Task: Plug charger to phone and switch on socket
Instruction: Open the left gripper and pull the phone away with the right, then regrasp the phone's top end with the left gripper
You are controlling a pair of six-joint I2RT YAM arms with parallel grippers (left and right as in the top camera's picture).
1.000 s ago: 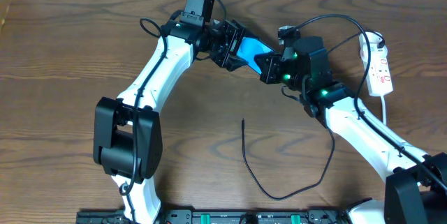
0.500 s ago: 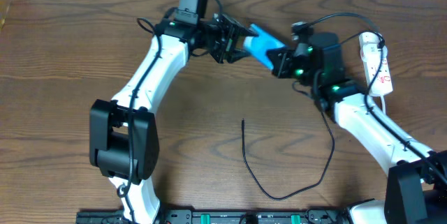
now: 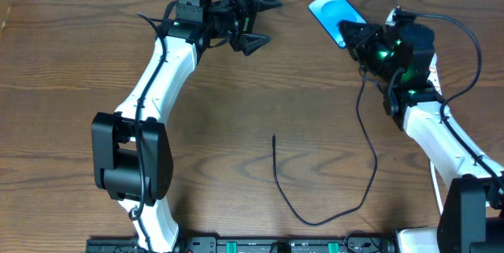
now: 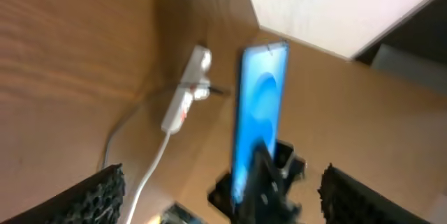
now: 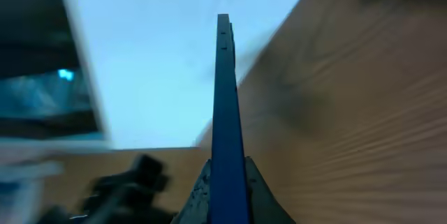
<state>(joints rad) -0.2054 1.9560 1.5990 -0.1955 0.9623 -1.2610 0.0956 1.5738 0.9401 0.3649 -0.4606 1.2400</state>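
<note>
My right gripper (image 3: 356, 35) is shut on the phone (image 3: 329, 10) and holds its blue screen up in the air near the table's far edge. The right wrist view shows the phone edge-on (image 5: 223, 105) between the fingers (image 5: 223, 192). My left gripper (image 3: 260, 21) is open and empty, left of the phone and apart from it. In the left wrist view (image 4: 223, 199) it faces the phone (image 4: 260, 105). The charger cable (image 3: 315, 221) lies on the table with its plug tip (image 3: 273, 137) free at mid-table. The socket (image 4: 187, 97) lies at the far right, mostly hidden under the right arm in the overhead view.
The socket's white cord (image 4: 150, 172) runs along the table toward the right side. The table's far edge and a pale wall (image 4: 328, 8) lie just beyond both grippers. A black rail (image 3: 260, 245) borders the table's front edge.
My left gripper has let go of the phone and drawn back left. My right gripper has carried the phone right and toward the far edge. The cable's tip has not moved.
</note>
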